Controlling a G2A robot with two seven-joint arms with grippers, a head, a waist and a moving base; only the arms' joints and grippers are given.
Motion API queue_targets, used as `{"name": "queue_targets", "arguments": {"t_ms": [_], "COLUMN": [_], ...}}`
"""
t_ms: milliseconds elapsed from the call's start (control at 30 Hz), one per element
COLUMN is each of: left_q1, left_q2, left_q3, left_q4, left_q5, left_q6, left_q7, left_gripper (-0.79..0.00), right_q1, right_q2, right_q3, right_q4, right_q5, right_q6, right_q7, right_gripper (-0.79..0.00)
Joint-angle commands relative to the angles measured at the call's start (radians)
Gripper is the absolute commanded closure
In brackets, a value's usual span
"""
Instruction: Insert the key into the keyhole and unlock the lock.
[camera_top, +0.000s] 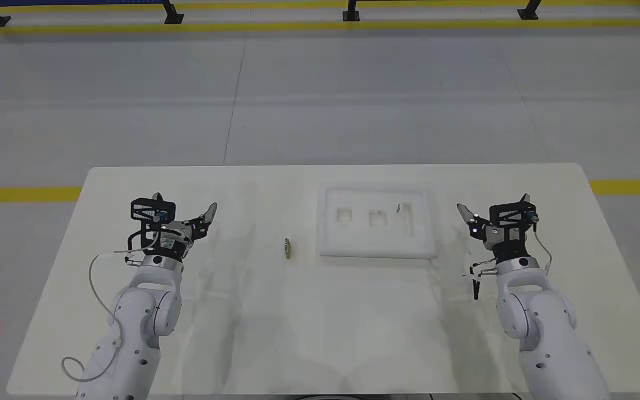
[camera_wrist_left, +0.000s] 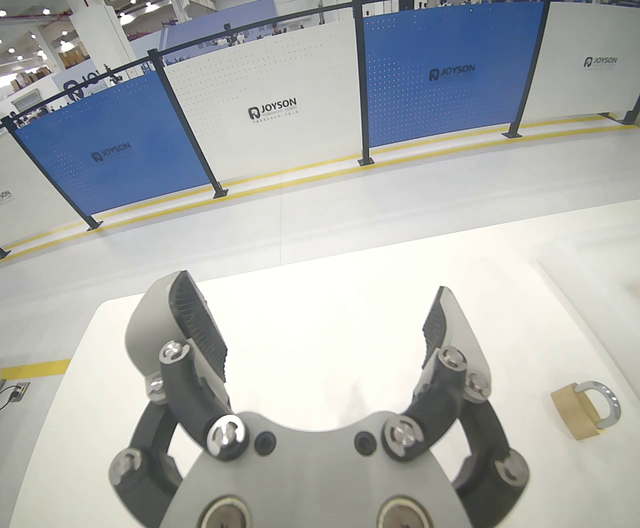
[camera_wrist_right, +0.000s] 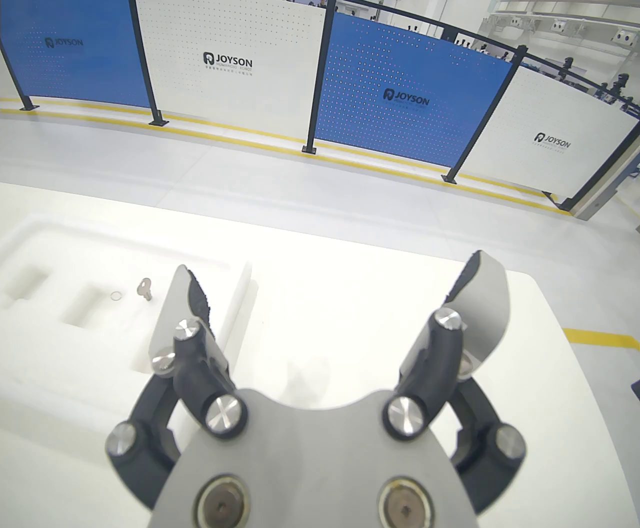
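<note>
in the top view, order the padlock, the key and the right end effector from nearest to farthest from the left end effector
1. padlock, on the table just before the foam tray.
2. key, on the foam tray's far side from the left end effector.
3. right end effector, past the tray at the table's other end.

A white foam tray (camera_top: 378, 248) with cut-out pockets lies on the white desk (camera_top: 300, 320); blue-and-white fence panels (camera_wrist_left: 250, 115) stand beyond.
</note>
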Motion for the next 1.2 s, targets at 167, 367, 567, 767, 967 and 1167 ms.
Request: {"name": "queue_targets", "arguments": {"t_ms": [167, 367, 567, 767, 967, 1167], "left_q1": [0.0, 0.0, 0.0, 0.0, 0.0, 0.0], "left_q2": [0.0, 0.0, 0.0, 0.0, 0.0, 0.0], "left_q3": [0.0, 0.0, 0.0, 0.0, 0.0, 0.0], "left_q4": [0.0, 0.0, 0.0, 0.0, 0.0, 0.0], "left_q5": [0.0, 0.0, 0.0, 0.0, 0.0, 0.0], "left_q6": [0.0, 0.0, 0.0, 0.0, 0.0, 0.0], "left_q7": [0.0, 0.0, 0.0, 0.0, 0.0, 0.0], "left_gripper": [-0.784, -0.785, -0.785, -0.785, -0.785, -0.785], "right_q1": [0.0, 0.0, 0.006, 0.031, 0.106, 0.234], "right_q2": [0.0, 0.0, 0.0, 0.001, 0.009, 0.013], "right_q3": [0.0, 0.0, -0.001, 0.015, 0.031, 0.024], "right_q4": [0.0, 0.0, -0.004, -0.041, -0.13, -0.156], "right_q5": [0.0, 0.0, 0.003, 0.035, 0.113, 0.343], "right_q6": [0.0, 0.0, -0.007, -0.066, -0.154, -0.18], "right_q7": [0.0, 0.0, 0.002, 0.087, 0.438, 0.814], "right_gripper": [-0.785, -0.784, -0.785, -0.785, -0.785, -0.785]}}
